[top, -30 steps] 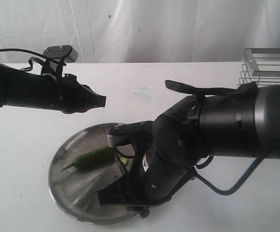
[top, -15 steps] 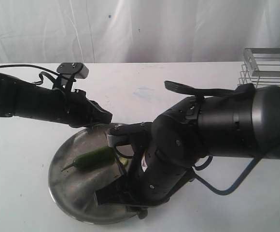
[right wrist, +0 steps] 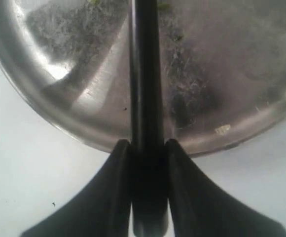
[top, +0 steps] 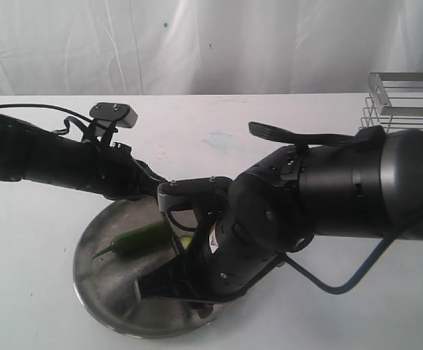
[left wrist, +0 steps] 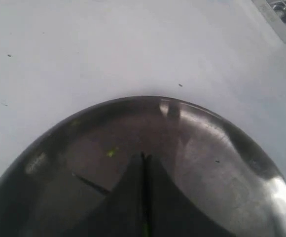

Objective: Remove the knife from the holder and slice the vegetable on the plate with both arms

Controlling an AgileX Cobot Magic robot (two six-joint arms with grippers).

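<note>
exterior: one plate [top: 98,292], one vegetable [top: 140,238] lying on it, long axis from plate middle out to rim, stem outward. left wrist: left tool [left wrist: 144,163] pinched together, empty, above the plate. right wrist: right tool [right wrist: 147,145] clamps one knife [right wrist: 145,74] reaching over the plate.

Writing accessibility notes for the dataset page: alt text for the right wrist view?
Two black fingers clamp a black knife that runs straight out over a shiny steel plate. The plate sits on a white table.
</note>
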